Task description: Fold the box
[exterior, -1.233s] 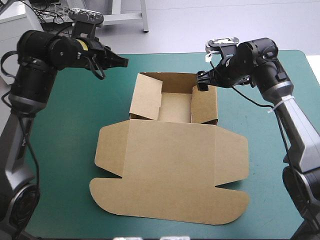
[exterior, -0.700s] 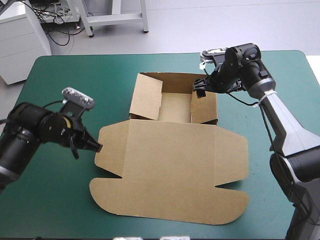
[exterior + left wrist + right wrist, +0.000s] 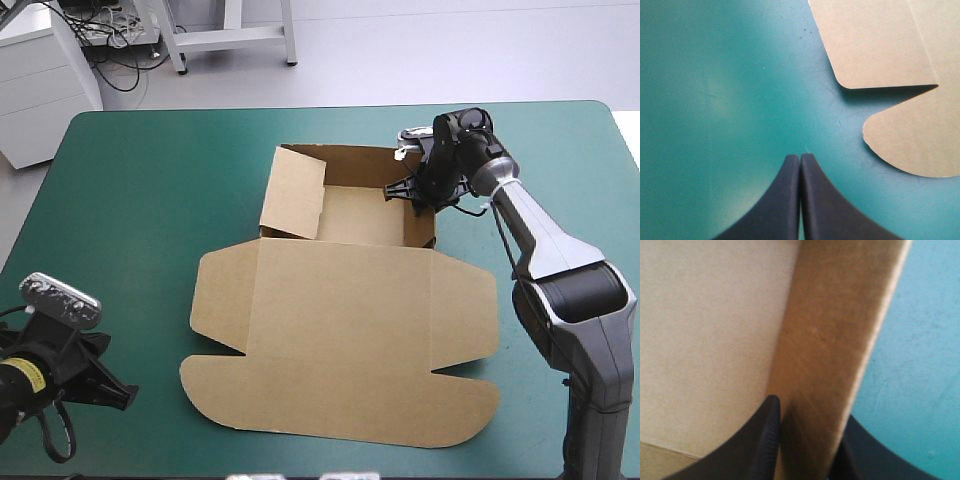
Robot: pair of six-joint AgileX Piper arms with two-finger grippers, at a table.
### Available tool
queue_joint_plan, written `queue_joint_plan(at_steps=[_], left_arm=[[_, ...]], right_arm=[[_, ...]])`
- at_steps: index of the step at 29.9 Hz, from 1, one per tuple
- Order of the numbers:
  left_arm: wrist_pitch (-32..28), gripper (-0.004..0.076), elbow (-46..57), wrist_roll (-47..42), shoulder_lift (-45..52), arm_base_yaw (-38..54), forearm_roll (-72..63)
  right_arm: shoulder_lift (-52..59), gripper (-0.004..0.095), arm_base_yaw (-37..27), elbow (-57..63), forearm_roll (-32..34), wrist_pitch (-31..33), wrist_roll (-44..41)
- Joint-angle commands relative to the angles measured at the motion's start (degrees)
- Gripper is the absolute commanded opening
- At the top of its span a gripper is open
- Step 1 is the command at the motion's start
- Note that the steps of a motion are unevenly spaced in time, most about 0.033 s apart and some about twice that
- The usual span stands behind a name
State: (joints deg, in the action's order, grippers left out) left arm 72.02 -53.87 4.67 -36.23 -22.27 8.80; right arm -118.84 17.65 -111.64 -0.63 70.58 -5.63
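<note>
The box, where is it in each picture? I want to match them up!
High view: the box lies mid-table, tray far, lid flat near.
Left wrist view: the box shows two rounded flaps, ahead of the shut left gripper, off to one side.
Right wrist view: its wall stands between the right gripper's fingers.
Shared landmark: the teal-green cover.

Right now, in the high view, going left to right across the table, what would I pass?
The left tool, shut, then the box: its left flap leaning inward, its tray floor, then the right tool closing on its right wall.
</note>
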Motion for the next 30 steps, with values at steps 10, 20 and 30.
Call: queue_joint_plan(at_steps=[10,20,30], left_arm=[[1.95,-0.0032,-1.03,-1.22,2.1,-0.22,1.09],[2.26,-0.0032,-1.03,-1.47,2.1,-0.22,1.49],[2.26,-0.0032,-1.03,-1.36,2.1,-0.22,1.49]], right_arm=[[3.03,-0.0023,-0.68,-6.5,7.5,0.75,1.19],[4.32,-0.0023,-5.8,-20.03,20.4,0.75,3.17],[3.15,-0.0023,-23.8,-21.91,15.08,-0.84,5.63]])
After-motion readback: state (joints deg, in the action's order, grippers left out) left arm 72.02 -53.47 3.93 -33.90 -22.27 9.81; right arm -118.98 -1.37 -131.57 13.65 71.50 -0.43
